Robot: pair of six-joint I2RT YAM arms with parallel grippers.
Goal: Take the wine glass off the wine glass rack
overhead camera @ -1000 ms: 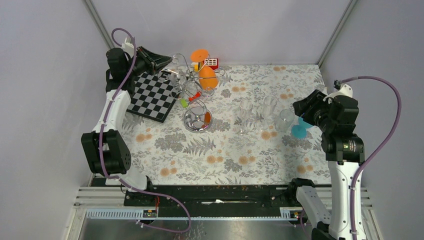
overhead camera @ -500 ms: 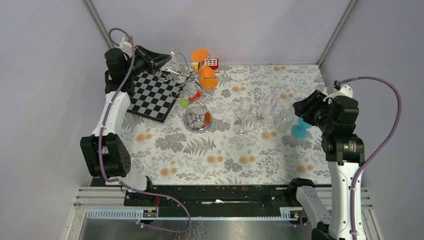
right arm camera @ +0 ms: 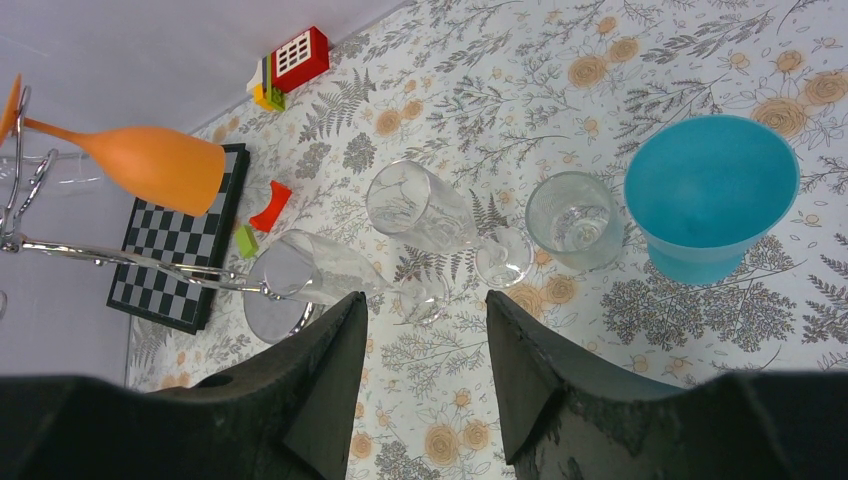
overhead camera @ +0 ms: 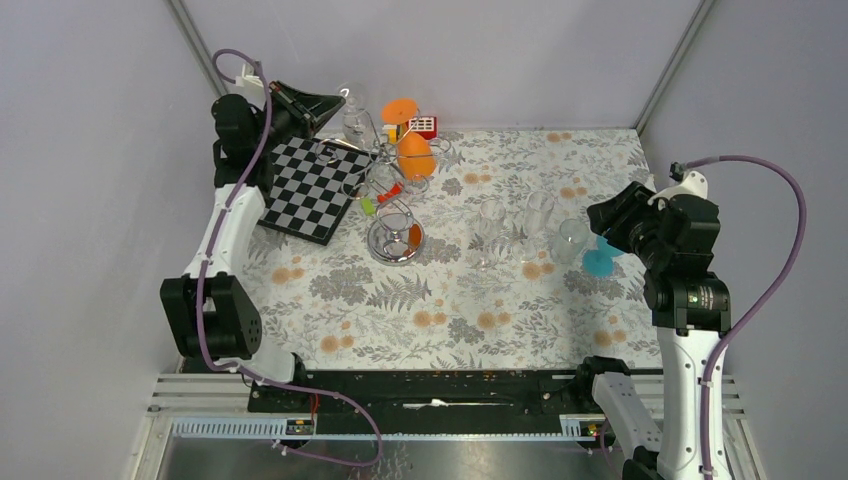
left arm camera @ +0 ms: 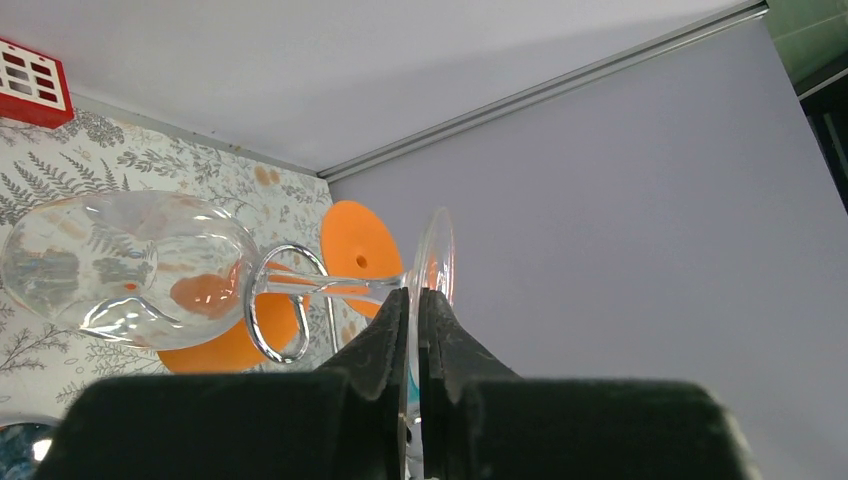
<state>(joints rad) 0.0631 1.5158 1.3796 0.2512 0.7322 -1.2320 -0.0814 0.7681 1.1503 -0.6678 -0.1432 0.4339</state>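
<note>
Ringing the wine glass (left arm camera: 130, 270) stem — rack wire (left arm camera: 250, 315), orange glass (left arm camera: 355, 240) behind

No legible text, label, brand, number or sign on anything, any view.

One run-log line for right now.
left gripper: shut on clear wine glass foot | stem through wine glass rack loop | right gripper: open, empty

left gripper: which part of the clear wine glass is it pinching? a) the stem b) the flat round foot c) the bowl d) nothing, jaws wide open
B: in the left wrist view the left gripper is shut on the thin foot of the clear wine glass, with the bowl and stem free off to the left.
</note>
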